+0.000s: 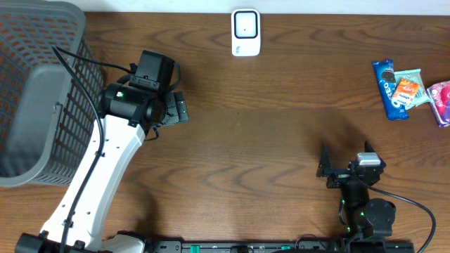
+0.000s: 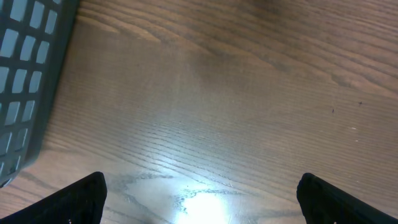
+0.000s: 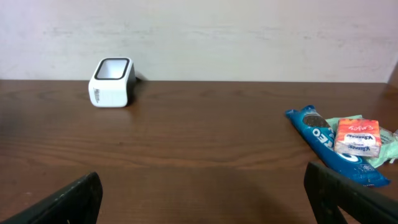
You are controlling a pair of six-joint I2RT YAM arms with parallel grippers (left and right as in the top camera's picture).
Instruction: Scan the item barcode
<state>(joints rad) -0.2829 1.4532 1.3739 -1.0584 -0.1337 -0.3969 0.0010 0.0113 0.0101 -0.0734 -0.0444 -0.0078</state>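
1. Brown wood-grain surface. The stuff to scan sits in a little pile at its far right: a blue cookie pack, a small orange pack partly over it, a green pack and a pink pack.
2. The white scanner stands at the far edge, well apart from that pile.
3. The right gripper is at the near edge with its jaws spread wide and nothing between them. The left gripper is beside the grey basket, also wide and empty.
4. My guess: these packs are light, with crinkly, slippery film. The cookies inside look crushable, so pinch gently.
5. I'd take the blue one across its narrow width near the free end, clear of the orange pack.
6. Can't see a barcode from here; it's probably on the underside.
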